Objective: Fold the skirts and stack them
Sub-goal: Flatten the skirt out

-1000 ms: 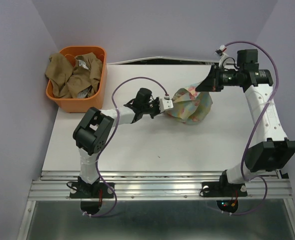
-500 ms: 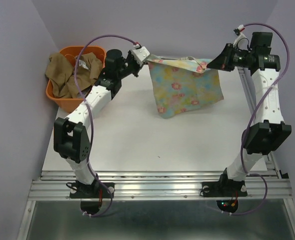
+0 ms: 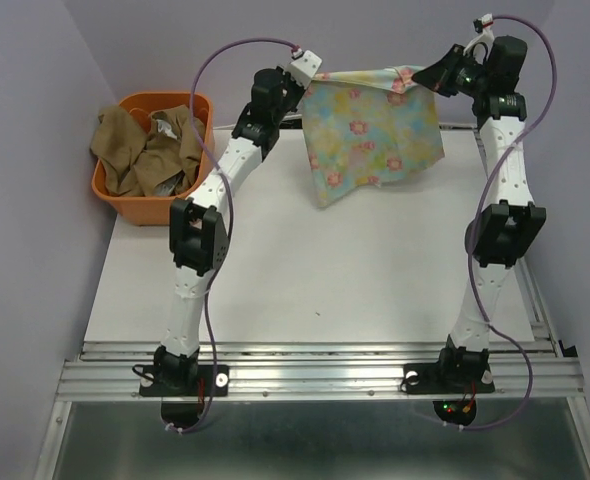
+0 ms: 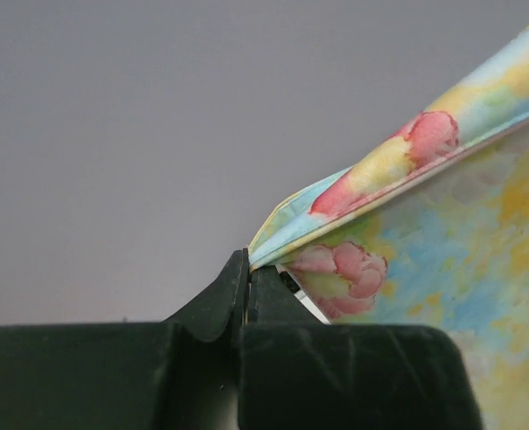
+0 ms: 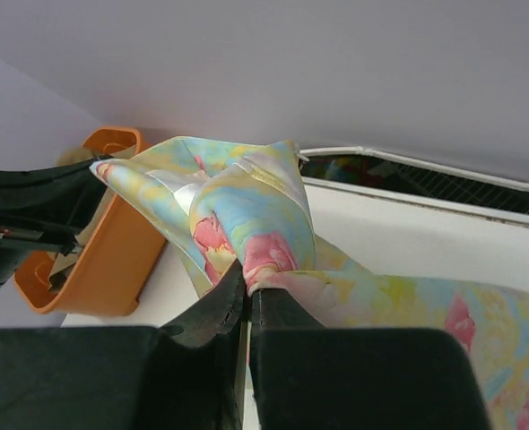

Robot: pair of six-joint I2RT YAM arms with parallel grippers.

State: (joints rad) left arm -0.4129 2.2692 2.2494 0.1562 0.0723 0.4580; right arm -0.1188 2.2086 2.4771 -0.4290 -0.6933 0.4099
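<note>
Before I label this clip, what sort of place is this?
Probably a robot lab cell: plain lilac walls enclosing a white table, aluminium rails holding two arms, and an orange plastic basket.

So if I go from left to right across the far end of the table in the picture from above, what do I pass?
orange basket with the tan-brown skirt in it → left pincer → floral skirt, hanging up between the two pincers → right pincer
</note>
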